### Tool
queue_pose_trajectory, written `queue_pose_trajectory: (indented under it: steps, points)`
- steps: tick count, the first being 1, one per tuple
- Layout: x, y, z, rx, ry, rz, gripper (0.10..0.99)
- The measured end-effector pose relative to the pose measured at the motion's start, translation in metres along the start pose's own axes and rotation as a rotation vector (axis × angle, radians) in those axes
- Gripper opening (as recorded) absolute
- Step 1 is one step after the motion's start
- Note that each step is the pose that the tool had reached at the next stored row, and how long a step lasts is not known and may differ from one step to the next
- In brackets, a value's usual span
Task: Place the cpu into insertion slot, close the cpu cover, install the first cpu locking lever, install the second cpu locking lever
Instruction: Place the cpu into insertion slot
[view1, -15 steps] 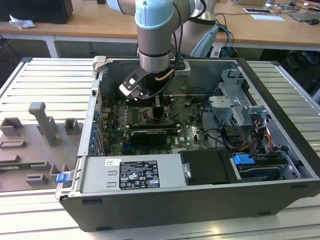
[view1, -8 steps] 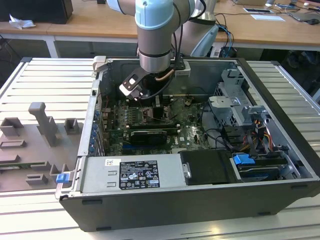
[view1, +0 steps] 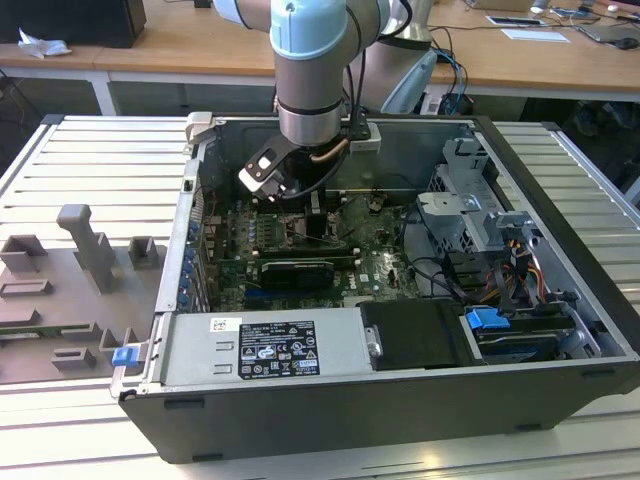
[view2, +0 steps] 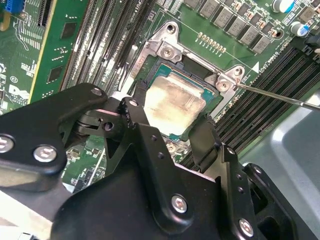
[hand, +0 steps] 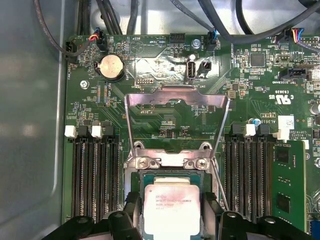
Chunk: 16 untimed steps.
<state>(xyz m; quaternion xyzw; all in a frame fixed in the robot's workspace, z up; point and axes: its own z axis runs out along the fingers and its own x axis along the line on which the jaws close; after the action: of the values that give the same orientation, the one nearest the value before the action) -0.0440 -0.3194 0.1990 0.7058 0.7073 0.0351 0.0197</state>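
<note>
Silvery-beige metal top of the cpu (view2: 172, 100) lies inside the silver frame of the insertion slot (hand: 170, 162) on the green motherboard (hand: 150, 70); full seating cannot be confirmed. The gripper (view2: 168, 121) is open around two opposite cpu edges. The cpu cover (hand: 175, 97) stands hinged open. One locking lever (view2: 280, 97) is unlatched beside the slot.

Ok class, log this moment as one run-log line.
gripper: around cpu | cpu: at slot | cover: open
</note>
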Motion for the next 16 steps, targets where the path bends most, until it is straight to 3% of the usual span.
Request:
queue_pose_trajectory:
  steps: [10,15,16]
  points:
    - [0.0002,0.0009,-0.0111,0.0,-0.0015,0.0,0.612]
    - [0.0003,0.0012,-0.0137,0.0,-0.0016,0.0,0.286]
    - [0.0003,0.0012,-0.0142,0.001,-0.0016,0.0,0.286]
